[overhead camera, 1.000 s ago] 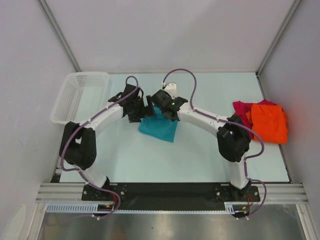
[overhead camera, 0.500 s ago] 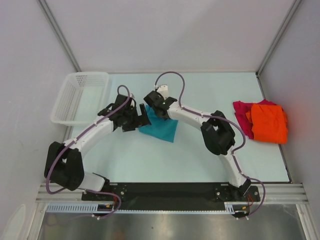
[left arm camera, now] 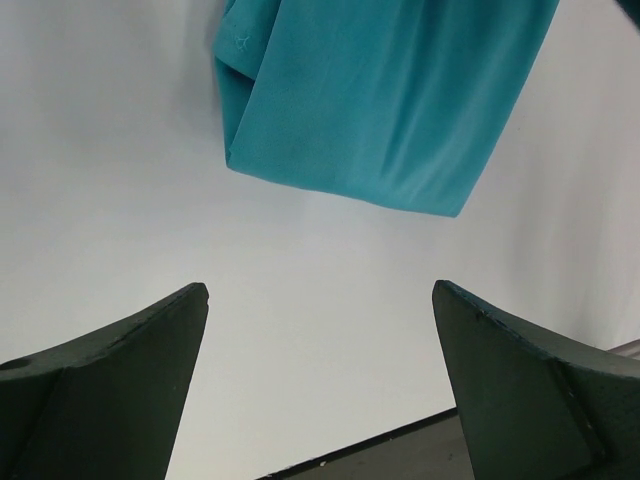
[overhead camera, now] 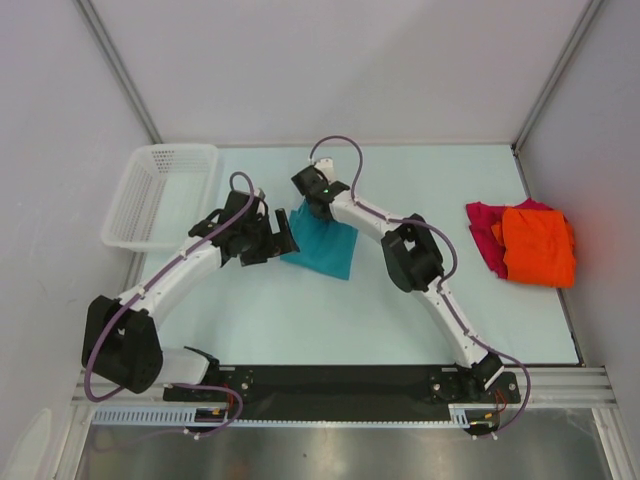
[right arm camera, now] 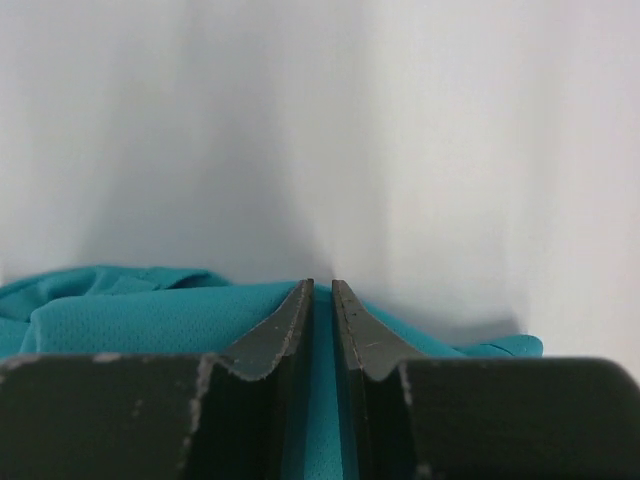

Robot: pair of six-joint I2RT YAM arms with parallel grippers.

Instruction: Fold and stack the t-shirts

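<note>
The teal-blue t-shirt (overhead camera: 322, 246) lies folded near the table's middle; it also shows in the left wrist view (left arm camera: 380, 100) and the right wrist view (right arm camera: 130, 310). My right gripper (overhead camera: 312, 196) is shut on the shirt's far edge, with teal cloth pinched between the narrow jaws (right arm camera: 322, 300). My left gripper (overhead camera: 282, 232) is open and empty just left of the shirt, its fingers (left arm camera: 130, 370) spread wide over bare table. The orange t-shirt (overhead camera: 538, 246) lies on the magenta-red t-shirt (overhead camera: 484, 226) at the right edge.
A white mesh basket (overhead camera: 160, 192) stands at the back left. The enclosure walls close in the table on three sides. The black base rail (overhead camera: 340, 380) runs along the near edge.
My right gripper has moved back and left, dragging the teal shirt's far edge with it. My left arm has drawn back and its gripper has shifted slightly left, off the shirt.
</note>
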